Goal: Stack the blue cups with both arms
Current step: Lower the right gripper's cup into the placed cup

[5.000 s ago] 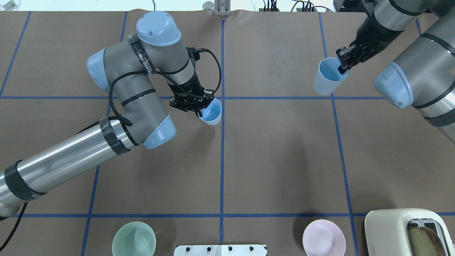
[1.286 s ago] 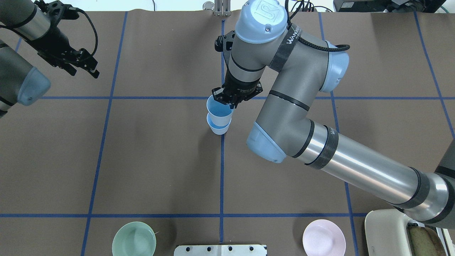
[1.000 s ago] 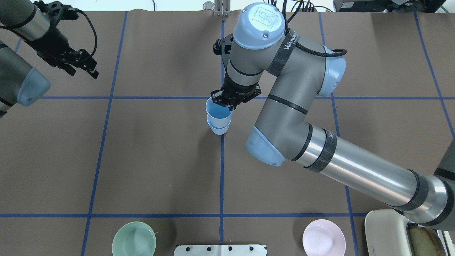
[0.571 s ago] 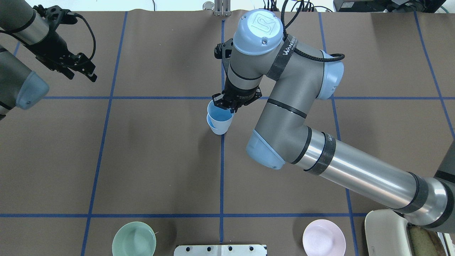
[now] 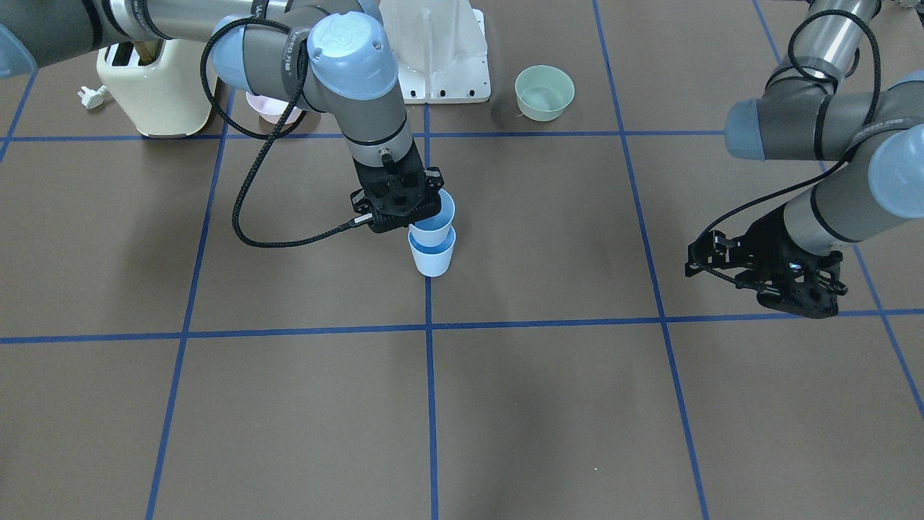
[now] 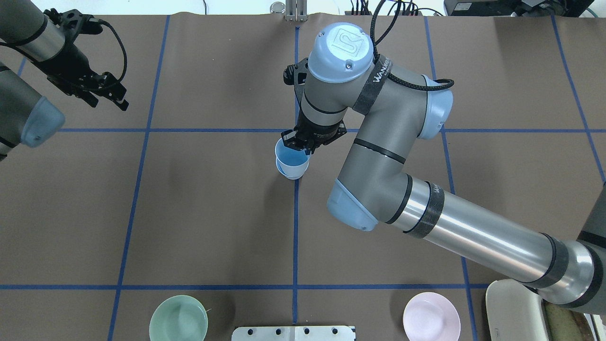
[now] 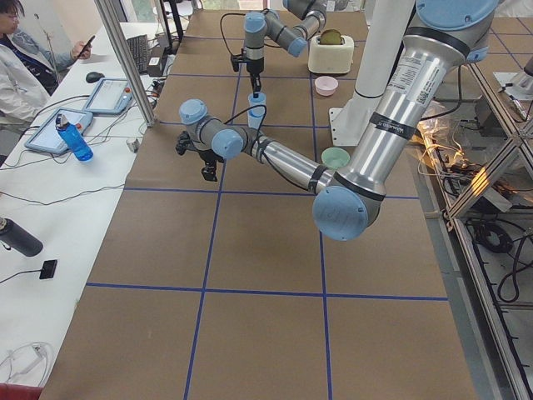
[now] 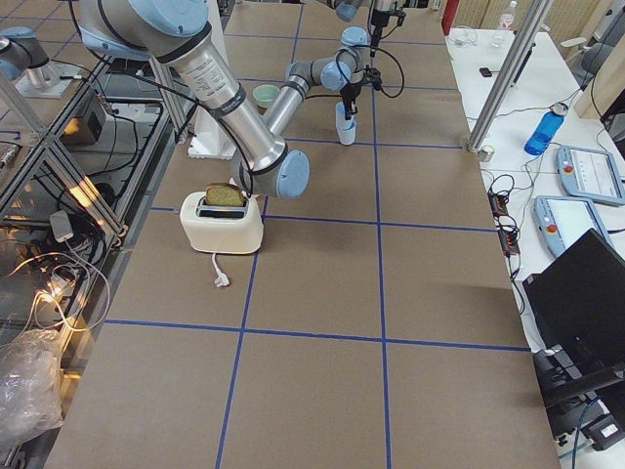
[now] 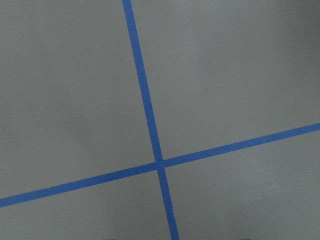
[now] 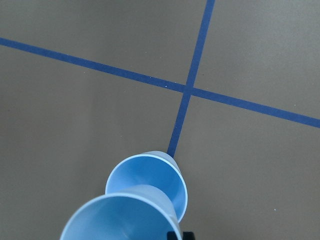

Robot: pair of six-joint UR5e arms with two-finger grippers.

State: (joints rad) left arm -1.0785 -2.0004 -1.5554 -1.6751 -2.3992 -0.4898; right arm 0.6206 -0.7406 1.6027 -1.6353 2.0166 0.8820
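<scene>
Two pale blue cups are at the table's middle, on the blue centre line. The lower cup (image 5: 433, 261) (image 6: 291, 175) (image 10: 150, 179) stands upright on the table. The upper cup (image 5: 437, 217) (image 6: 291, 157) (image 10: 117, 220) sits partly down inside it, tilted slightly. My right gripper (image 5: 422, 214) (image 6: 299, 145) is shut on the upper cup's rim. My left gripper (image 5: 776, 285) (image 6: 108, 96) is open and empty, above the table far off on my left. The left wrist view shows only bare table and tape lines.
A mint-green bowl (image 6: 178, 324) (image 5: 544, 92) and a pink bowl (image 6: 431, 322) stand at the near edge beside the white pedestal base (image 5: 437, 50). A cream toaster (image 5: 155, 87) (image 6: 518, 310) is at the near right corner. The right arm spans the table's right half.
The right gripper has lowered the upper cup further into the lower cup. Five seconds ago each gripper held one cup; the left gripper has let go and drawn away to the far left.
</scene>
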